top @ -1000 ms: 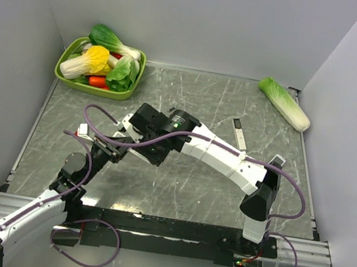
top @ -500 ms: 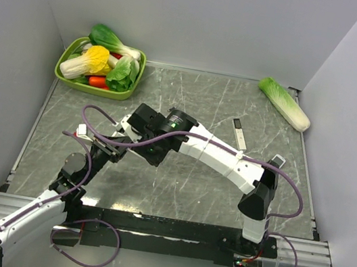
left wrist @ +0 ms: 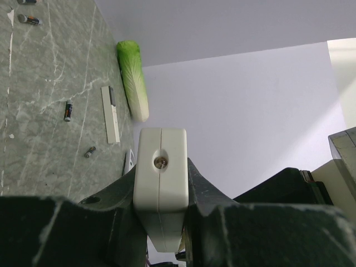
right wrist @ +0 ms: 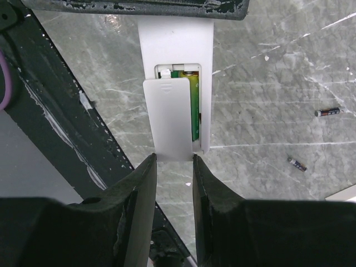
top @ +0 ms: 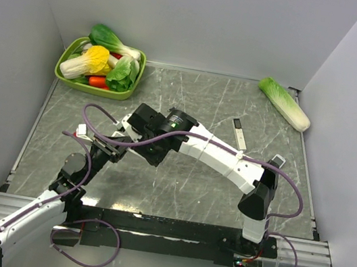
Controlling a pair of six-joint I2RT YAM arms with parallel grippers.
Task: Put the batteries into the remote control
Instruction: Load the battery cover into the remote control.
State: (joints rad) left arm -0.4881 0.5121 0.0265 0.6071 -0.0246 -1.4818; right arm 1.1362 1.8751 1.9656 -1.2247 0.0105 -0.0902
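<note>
The remote control (left wrist: pixel 161 150) is a slim white bar, and my left gripper (left wrist: pixel 161 179) is shut on one end of it. From the right wrist view its back (right wrist: pixel 177 41) faces up with the recess partly uncovered. One green battery (right wrist: pixel 194 105) lies in the recess. A white battery cover (right wrist: pixel 167 117) lies over the left part of the recess. My right gripper (right wrist: pixel 174 158) pinches the cover's near end between its fingertips. In the top view both grippers meet at the left of the table, left gripper (top: pixel 101 142) and right gripper (top: pixel 132 120), and the remote is mostly hidden.
Loose dark cells (right wrist: pixel 327 112) (right wrist: pixel 296 163) lie on the marble table. A white remote with a black end (top: pixel 238 133) lies at centre right. A napa cabbage (top: pixel 284 103) sits at the back right. A green basket (top: pixel 63 73) of vegetables stands at the back left.
The right arm's elbow has sunk slightly. Both grippers keep their holds and places.
</note>
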